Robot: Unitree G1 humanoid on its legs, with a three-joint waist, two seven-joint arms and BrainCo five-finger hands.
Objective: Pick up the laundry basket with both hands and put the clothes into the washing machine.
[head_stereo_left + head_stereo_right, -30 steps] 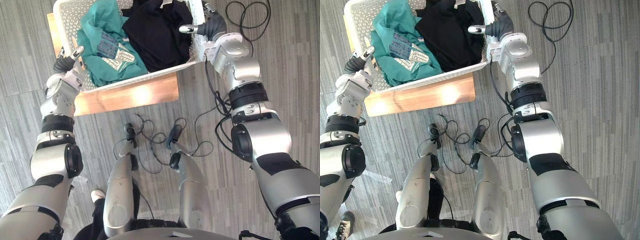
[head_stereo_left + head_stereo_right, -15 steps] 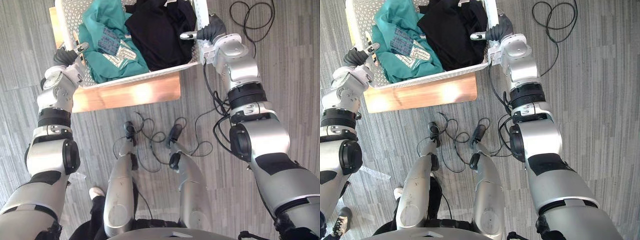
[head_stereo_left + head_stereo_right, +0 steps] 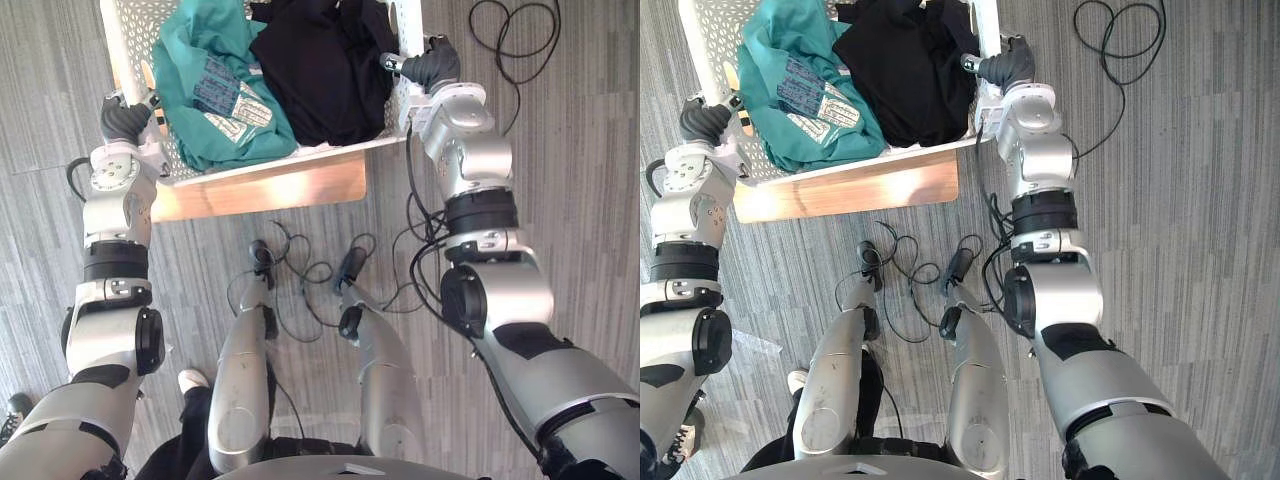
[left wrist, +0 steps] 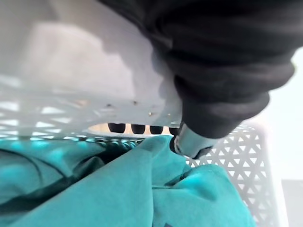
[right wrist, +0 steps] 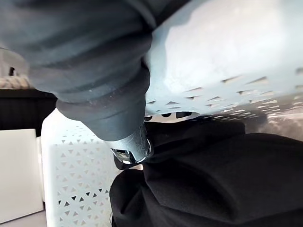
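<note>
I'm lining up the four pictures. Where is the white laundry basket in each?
Left eye view: laundry basket, top centre, over a wooden stand.
Right eye view: top left.
Left wrist view: its rim, gripped by the left hand.
Right wrist view: its rim, gripped by the right hand.
Shared landmark: black clothes inside, by the right hand.

A low wooden worktop (image 3: 270, 190) with a pale, glossy top stands on a grey plank-patterned floor (image 3: 580, 200) that spreads out on every side of it, and a person's dark shoe (image 3: 687, 437) rests on that floor, well apart from the worktop.
</note>
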